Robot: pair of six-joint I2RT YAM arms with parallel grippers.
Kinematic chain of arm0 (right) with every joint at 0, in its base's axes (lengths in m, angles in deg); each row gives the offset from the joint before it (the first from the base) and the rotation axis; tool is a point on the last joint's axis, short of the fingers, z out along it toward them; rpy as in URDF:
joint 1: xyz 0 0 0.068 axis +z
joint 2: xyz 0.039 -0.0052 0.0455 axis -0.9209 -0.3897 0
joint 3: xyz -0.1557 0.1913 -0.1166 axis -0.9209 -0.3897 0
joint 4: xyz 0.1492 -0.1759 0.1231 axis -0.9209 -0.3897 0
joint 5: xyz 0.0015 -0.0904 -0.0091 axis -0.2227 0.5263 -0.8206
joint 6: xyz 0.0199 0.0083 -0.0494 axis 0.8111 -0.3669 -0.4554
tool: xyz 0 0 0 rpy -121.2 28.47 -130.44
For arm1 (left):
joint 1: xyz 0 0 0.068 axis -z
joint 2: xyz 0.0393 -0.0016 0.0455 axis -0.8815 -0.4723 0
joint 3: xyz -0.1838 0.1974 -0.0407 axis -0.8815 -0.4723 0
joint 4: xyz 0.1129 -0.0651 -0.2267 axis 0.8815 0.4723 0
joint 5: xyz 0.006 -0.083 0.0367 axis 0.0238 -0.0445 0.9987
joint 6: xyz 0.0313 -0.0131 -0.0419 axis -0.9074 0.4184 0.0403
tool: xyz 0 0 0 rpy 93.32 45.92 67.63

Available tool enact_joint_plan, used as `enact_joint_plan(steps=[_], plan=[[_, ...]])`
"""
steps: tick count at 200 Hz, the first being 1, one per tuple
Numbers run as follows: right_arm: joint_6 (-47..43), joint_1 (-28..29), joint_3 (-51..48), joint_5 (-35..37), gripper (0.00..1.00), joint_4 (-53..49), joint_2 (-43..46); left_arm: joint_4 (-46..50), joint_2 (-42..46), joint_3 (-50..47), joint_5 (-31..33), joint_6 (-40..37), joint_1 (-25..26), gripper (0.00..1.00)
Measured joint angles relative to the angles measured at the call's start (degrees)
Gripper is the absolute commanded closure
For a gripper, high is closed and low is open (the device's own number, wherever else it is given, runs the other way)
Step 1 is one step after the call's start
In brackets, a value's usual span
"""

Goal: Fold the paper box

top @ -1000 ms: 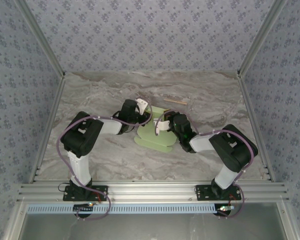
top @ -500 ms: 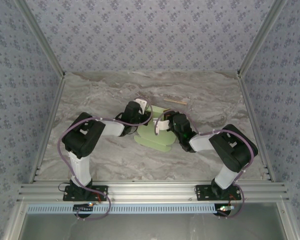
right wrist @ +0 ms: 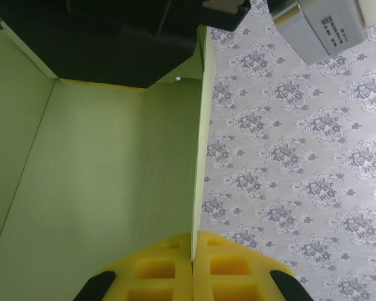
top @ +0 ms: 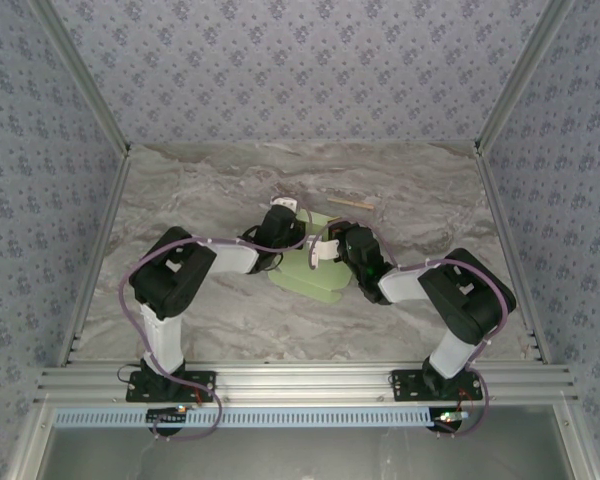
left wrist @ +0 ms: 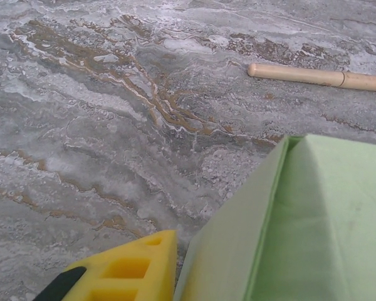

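Observation:
The pale green paper box [top: 315,270] lies partly folded at the table's middle, between both arms. My right gripper [right wrist: 192,241] is shut on the thin edge of an upright card panel [right wrist: 113,175], its two yellow fingers pressed together. It meets the box from the right [top: 325,248]. My left gripper [top: 286,222] is at the box's far left corner. One yellow finger [left wrist: 128,268] shows just left of a raised green wall [left wrist: 238,238]. The wall hides the other finger.
A thin tan wooden stick [top: 348,203] lies on the marble table [top: 200,190] just behind the box, also seen ahead in the left wrist view [left wrist: 319,76]. Patterned walls enclose the table on three sides. The left arm's black body [right wrist: 113,44] looms over the box.
My left arm has swung right, bringing its gripper closer against the box's far left corner. The right gripper and the box have stayed put.

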Motion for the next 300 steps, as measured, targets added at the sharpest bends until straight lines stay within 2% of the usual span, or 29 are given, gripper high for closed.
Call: enact_joint_plan(steps=[77, 161, 209, 243, 300], plan=[[0.4, 0.0, 0.0, -0.1, 1.00, -0.1, 0.1, -4.9, 0.0, -2.9, -6.4, -3.7, -2.1, 0.58], [0.4, 0.0, 0.0, -0.4, 1.00, -0.2, 0.1, -8.8, 2.3, -7.5, -11.6, -7.6, -3.1, 0.49], [0.4, 0.0, 0.0, -0.5, 1.00, -0.3, 0.2, -11.1, 3.8, -9.0, -12.7, -8.5, -4.1, 0.51], [0.4, 0.0, 0.0, -0.4, 1.00, -0.4, 0.2, -12.3, 3.8, -9.0, -13.1, -8.6, -4.7, 0.59], [0.9, -0.1, 0.3, -0.2, 1.00, -0.9, 0.2, -16.3, 2.7, -9.0, -12.8, -6.3, -4.4, 0.67]])
